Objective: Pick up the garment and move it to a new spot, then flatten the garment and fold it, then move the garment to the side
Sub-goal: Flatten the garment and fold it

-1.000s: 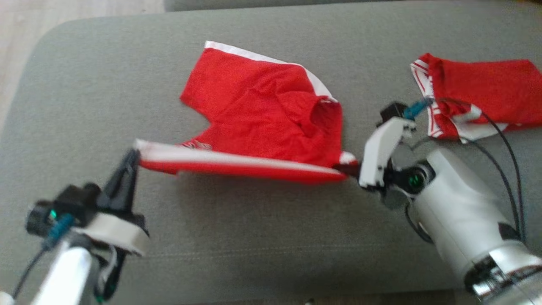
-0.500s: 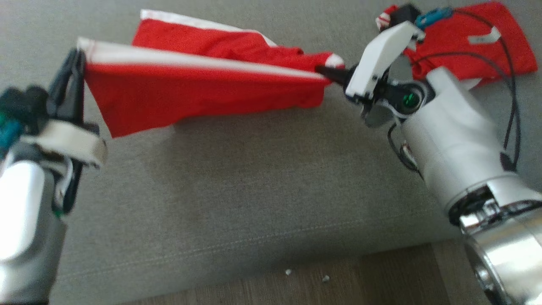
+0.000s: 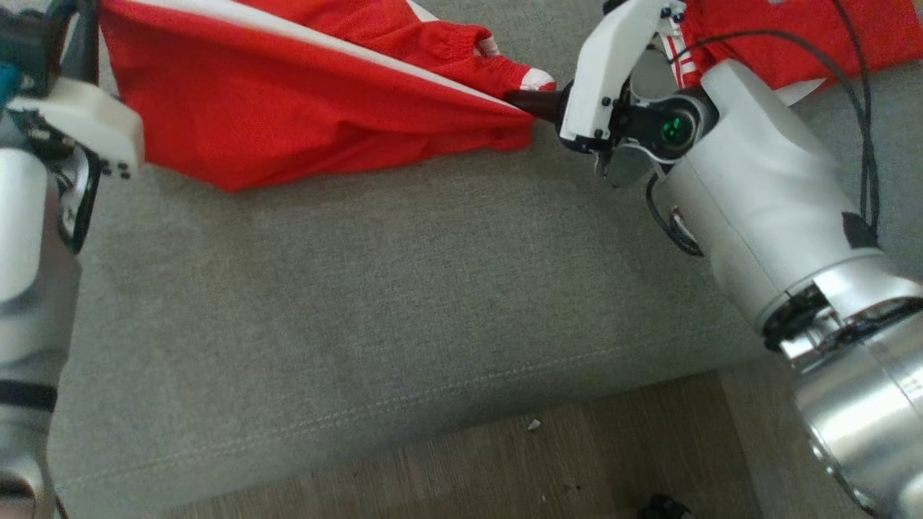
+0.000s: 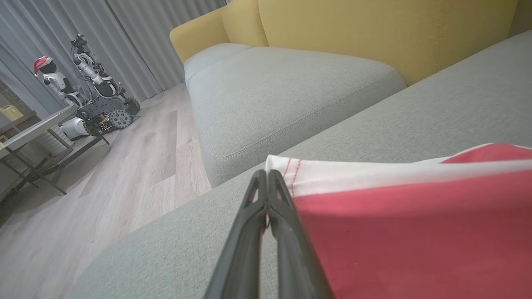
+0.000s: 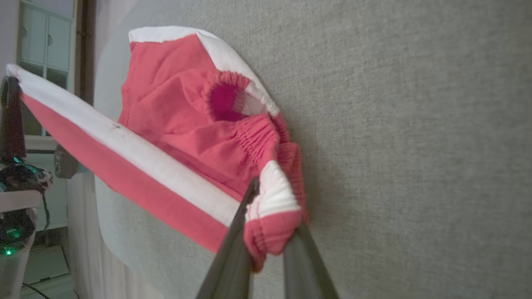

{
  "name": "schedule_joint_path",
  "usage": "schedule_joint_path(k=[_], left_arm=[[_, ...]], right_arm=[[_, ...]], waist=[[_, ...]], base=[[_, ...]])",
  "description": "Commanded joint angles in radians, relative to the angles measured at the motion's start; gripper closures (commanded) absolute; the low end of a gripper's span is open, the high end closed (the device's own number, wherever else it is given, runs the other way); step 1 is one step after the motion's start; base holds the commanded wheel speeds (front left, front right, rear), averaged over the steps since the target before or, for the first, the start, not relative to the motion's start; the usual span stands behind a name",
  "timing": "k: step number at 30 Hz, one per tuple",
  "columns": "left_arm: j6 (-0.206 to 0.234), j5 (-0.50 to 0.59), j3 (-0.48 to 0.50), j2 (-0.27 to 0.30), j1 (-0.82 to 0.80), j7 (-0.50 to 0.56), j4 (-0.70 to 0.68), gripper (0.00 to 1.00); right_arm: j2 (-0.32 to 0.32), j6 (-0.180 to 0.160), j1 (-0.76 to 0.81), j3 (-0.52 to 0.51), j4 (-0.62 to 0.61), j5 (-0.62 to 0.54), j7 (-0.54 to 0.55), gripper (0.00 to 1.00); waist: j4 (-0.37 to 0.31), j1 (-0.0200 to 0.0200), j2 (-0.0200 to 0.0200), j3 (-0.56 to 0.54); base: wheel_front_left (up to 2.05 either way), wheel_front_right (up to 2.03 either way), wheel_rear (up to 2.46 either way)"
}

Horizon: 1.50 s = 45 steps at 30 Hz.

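Below: garment (image 3: 288, 108), grey sofa (image 3: 360, 288), wooden floor (image 3: 577, 461).

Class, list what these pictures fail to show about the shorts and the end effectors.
- Head view: red shorts cut off by the top edge.
- Head view: second red garment partly behind the right arm, cropped.
- Right wrist view: right end effector tips buried in fabric.

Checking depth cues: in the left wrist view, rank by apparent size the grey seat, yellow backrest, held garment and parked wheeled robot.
1. grey seat
2. garment
3. yellow backrest, far behind the garment, which nearness enlarges
4. wheeled robot
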Motion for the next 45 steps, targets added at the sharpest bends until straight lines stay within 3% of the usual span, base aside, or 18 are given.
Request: schedule_joint_path(k=[1,8,16,17,18,25,26,27,35,40,45], left_arm=[[0.014,0.009,0.039,0.049,-0.074,-0.013,-0.003,1.00],[0.015,0.042,0.005,0.034,-0.195,-0.030,0.109,1.00],[0.013,0.068,-0.031,0.019,-0.278,-0.033,0.197,1.00],[0.014,0.071,-0.035,0.016,-0.286,-0.033,0.205,1.00],[0.015,0.072,-0.039,0.013,-0.292,-0.033,0.214,1.00],[0.026,0.071,-0.051,0.007,-0.320,-0.033,0.276,1.00],[0.032,0.070,-0.050,0.006,-0.324,-0.033,0.280,0.08],[0.036,0.070,-0.051,0.007,-0.326,-0.033,0.281,0.00],[0.054,0.061,-0.053,0.009,-0.346,-0.033,0.287,0.00],[0.066,0.046,-0.043,0.014,-0.342,-0.033,0.259,0.00],[0.073,-0.003,-0.002,0.013,-0.296,-0.033,0.168,0.00]], right_arm=[[0.009,0.006,-0.038,0.011,-0.011,0.007,0.007,1.00],[0.009,0.006,-0.108,0.040,0.003,0.026,0.037,1.00],[0.009,0.006,-0.143,-0.019,0.003,-0.071,0.036,1.00],[0.009,0.006,-0.147,-0.035,0.003,-0.085,0.029,0.67],[0.009,0.006,-0.151,-0.049,0.003,-0.102,0.016,0.00],[0.009,0.006,-0.154,-0.197,0.004,-0.164,-0.069,0.00],[0.009,0.006,-0.157,-0.211,0.004,-0.162,-0.076,0.00],[0.009,0.006,-0.159,-0.225,0.004,-0.160,-0.087,0.00],[0.009,0.006,-0.198,-0.273,0.004,-0.140,-0.255,0.00],[0.009,0.006,-0.215,-0.212,-0.003,-0.113,-0.355,0.00],[0.009,0.006,-0.175,-0.132,-0.084,-0.112,-0.504,0.00]], waist=[[-0.002,-0.0002,0.0000,0.009],[-0.002,-0.0002,0.0000,0.037],[-0.007,-0.0002,0.0000,0.069],[-0.007,-0.0002,0.0000,0.074],[-0.007,-0.0002,0.0000,0.078],[-0.008,-0.0002,0.0000,0.102],[-0.008,-0.0002,0.0000,0.104],[-0.009,-0.0002,0.0000,0.105],[-0.014,-0.0002,0.0000,0.109],[-0.015,-0.0002,0.0000,0.096],[-0.010,-0.0002,0.0000,0.059]], base=[[0.00,0.00,0.00],[0.00,0.00,0.00],[0.00,0.00,0.00],[0.00,0.00,0.00],[0.00,0.00,0.00],[0.00,0.00,0.00],[0.00,0.00,0.00],[0.00,0.00,0.00],[0.00,0.00,0.00],[0.00,0.00,0.00],[0.00,0.00,0.00]])
